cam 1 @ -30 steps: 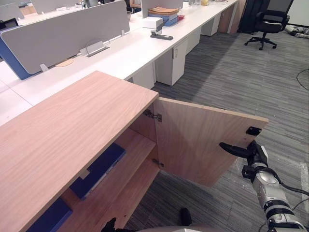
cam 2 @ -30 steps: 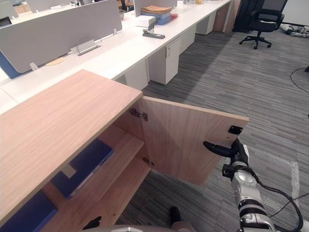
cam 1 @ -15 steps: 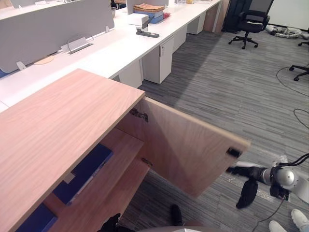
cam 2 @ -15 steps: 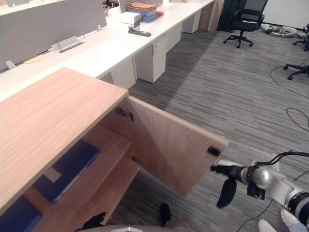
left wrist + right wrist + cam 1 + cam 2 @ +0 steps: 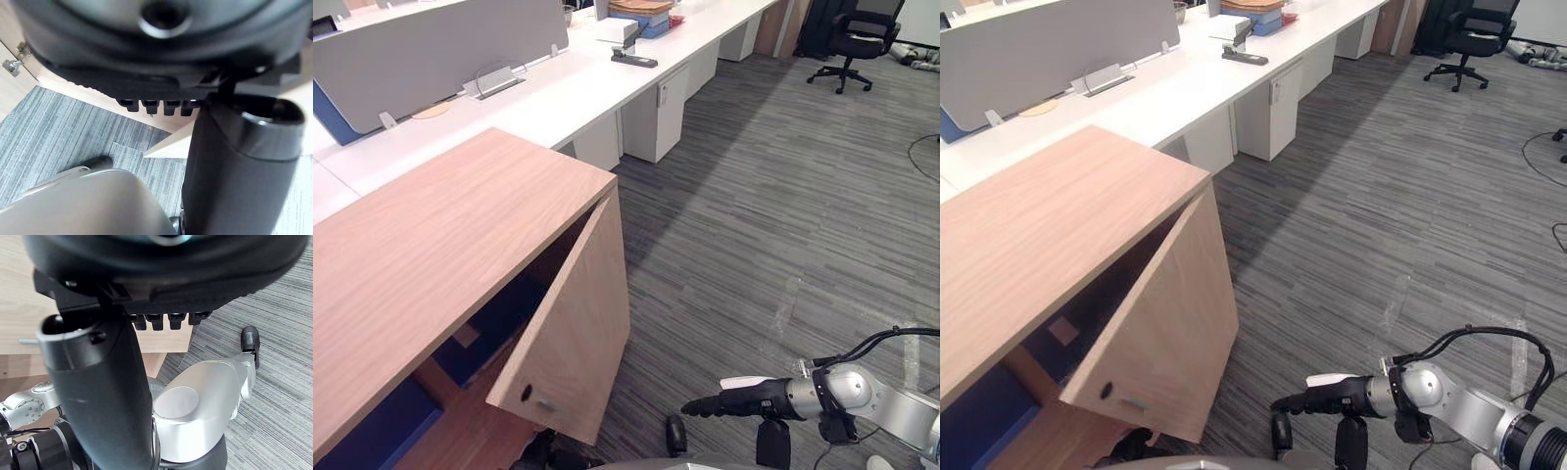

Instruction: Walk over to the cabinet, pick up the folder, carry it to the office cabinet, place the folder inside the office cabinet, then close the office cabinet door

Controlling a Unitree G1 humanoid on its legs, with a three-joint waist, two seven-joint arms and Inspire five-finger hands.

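Left eye view: the office cabinet door (image 5: 576,328) has swung nearly shut.
The right hand (image 5: 734,401), fingers straight and empty, has left the door. The blue folder (image 5: 494,333) lies on the shelf inside, so closing looks almost done.

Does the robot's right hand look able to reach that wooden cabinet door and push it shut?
Probably yes. The right hand, fingers straight, points at the half-closed cabinet door, with a gap between them and nothing in the way; it isn't touching yet.

The door (image 5: 578,333) hides only part of the folder (image 5: 475,351); the cabinet (image 5: 440,245) is cut off at the left edge
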